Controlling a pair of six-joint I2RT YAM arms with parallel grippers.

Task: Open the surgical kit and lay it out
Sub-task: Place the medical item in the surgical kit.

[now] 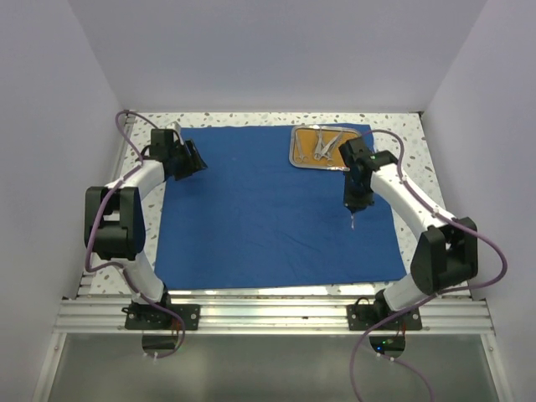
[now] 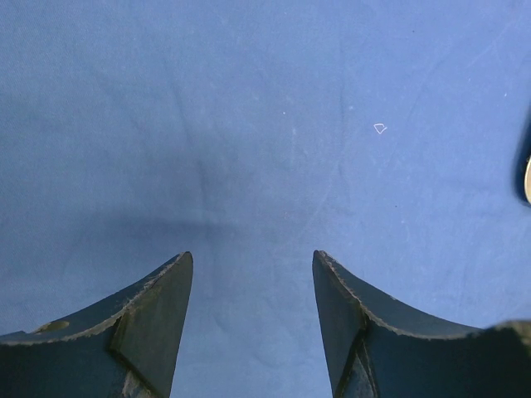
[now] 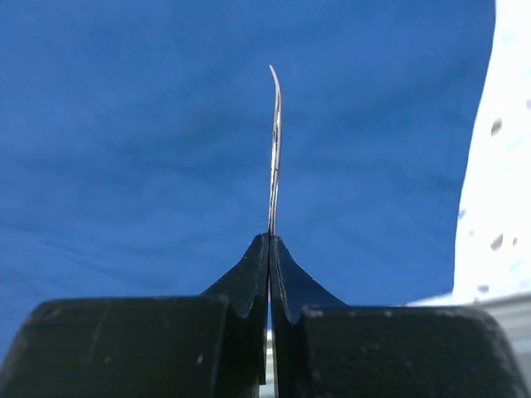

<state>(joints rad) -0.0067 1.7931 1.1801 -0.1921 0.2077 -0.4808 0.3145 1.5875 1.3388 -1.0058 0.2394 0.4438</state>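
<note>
The royal-blue cloth (image 1: 268,209) of the surgical kit lies spread flat over the table. At its far right corner stands the steel tray (image 1: 303,136) with its orange-brown inside, and several silver instruments (image 1: 322,146) lie in it. My right gripper (image 1: 353,209) hangs over the cloth's right side, just in front of the tray. It is shut on a thin curved silver instrument (image 3: 275,141) that sticks out past the fingertips (image 3: 257,257). My left gripper (image 1: 198,159) is open and empty at the cloth's far left, its fingers (image 2: 166,290) just above bare cloth (image 2: 265,124).
White speckled tabletop (image 3: 498,166) shows as a narrow border around the cloth. White walls close in the left, right and back. An aluminium rail (image 1: 268,314) carries both arm bases along the near edge.
</note>
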